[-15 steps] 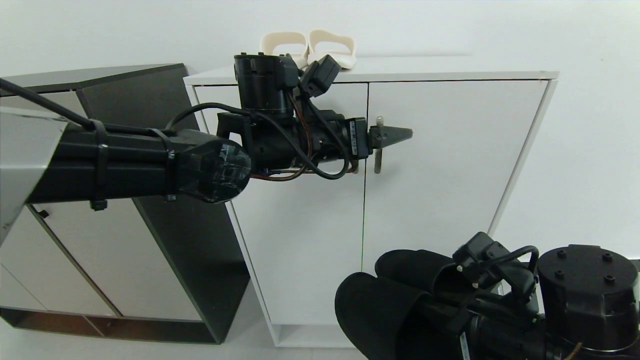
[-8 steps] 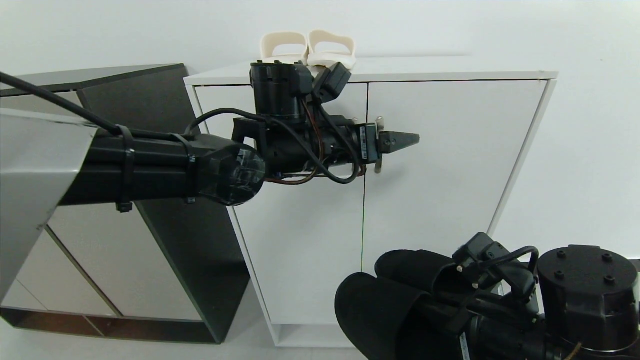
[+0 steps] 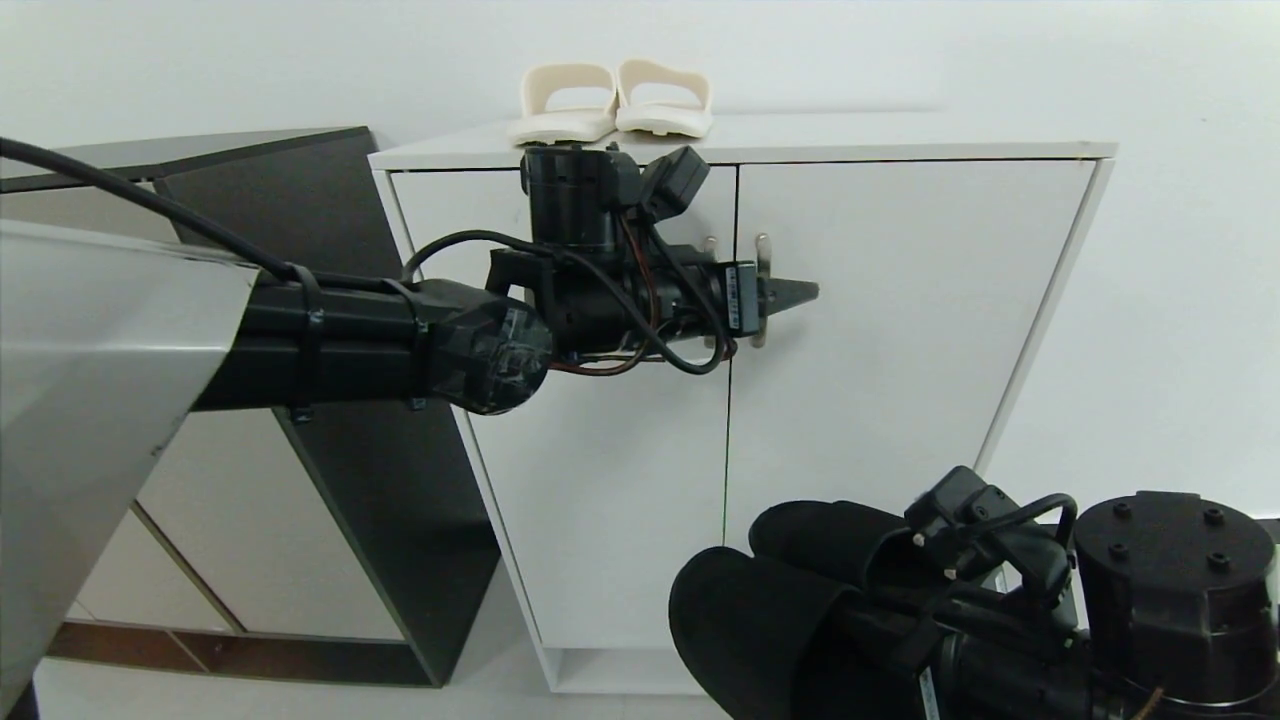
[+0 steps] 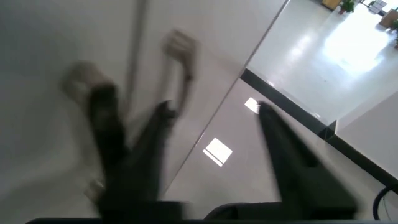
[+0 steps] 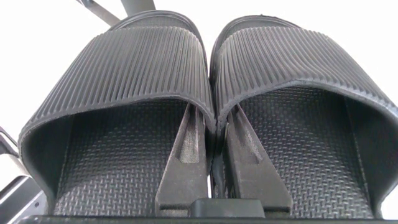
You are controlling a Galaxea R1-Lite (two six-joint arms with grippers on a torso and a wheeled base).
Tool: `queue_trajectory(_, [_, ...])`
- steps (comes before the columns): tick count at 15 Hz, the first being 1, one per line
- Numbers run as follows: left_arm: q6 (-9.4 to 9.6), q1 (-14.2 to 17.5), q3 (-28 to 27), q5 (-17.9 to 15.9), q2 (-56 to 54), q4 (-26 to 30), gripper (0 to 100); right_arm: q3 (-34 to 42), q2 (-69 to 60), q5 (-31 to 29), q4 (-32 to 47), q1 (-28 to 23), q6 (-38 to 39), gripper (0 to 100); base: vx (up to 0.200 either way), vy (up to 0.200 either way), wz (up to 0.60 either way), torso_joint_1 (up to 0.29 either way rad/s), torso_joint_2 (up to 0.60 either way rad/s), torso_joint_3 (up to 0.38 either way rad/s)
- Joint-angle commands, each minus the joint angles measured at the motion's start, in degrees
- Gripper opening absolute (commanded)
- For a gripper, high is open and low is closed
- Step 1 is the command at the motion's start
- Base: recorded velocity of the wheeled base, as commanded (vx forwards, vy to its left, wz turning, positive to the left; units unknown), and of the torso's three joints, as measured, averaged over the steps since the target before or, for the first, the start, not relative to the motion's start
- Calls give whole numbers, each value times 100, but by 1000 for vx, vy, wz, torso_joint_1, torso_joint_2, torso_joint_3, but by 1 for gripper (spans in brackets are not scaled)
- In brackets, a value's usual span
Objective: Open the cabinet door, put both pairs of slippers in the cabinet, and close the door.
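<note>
A white two-door cabinet (image 3: 900,300) stands shut, with two metal handles (image 3: 762,262) at the middle seam. A cream pair of slippers (image 3: 612,100) lies on its top. My left gripper (image 3: 795,293) is open at the handles, its fingertips level with the right door's handle. In the left wrist view the left gripper (image 4: 214,109) shows one finger (image 4: 152,137) right beside a handle (image 4: 180,62). My right gripper (image 5: 214,162) is shut on the black pair of slippers (image 5: 205,81), pinching their inner walls together. It holds the black pair (image 3: 790,590) low before the right door.
A dark cabinet (image 3: 300,200) stands to the left of the white one, close against it. A white wall runs behind both. Pale floor (image 3: 250,700) lies below the cabinets.
My left arm has moved down and closer to the cabinet doors, uncovering the cream slippers. The right arm with the black slippers has kept still.
</note>
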Motion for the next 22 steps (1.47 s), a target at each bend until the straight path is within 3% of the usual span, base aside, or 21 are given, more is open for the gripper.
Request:
queue_trajectory(1, [-3, -25, 15, -25, -28, -10, 0, 13, -21, 73, -3, 0, -1, 0, 0, 0, 0, 0, 0, 0])
queue_trajectory(5, [14, -271, 384, -16, -301, -45, 0, 241, -399, 794, 23, 0, -19, 0, 0, 0, 0, 0, 0, 0])
queue_trajectory(7, [14, -429, 956, -8, -670, -265, 0, 391, -636, 1216, 32, 0, -133, 0, 0, 0, 0, 0, 0, 0])
queue_trajectory(10, [14, -658, 1966, 1, -1338, -783, 0, 479, -768, 1356, 41, 0, -318, 0, 0, 0, 0, 0, 0, 0])
queue_trajectory(14, [14, -921, 3056, 362, -2120, -1231, 0, 487, -750, 1356, 41, 0, -326, 0, 0, 0, 0, 0, 0, 0])
queue_trajectory(17, [-3, -790, 3109, 370, -2190, -1249, 0, 487, -750, 1356, 41, 97, -326, 0, 0, 0, 0, 0, 0, 0])
queue_trajectory(22, [-21, -385, 2529, 353, -1443, -1548, 0, 496, -750, 1348, 49, 97, -335, 0, 0, 0, 0, 0, 0, 0])
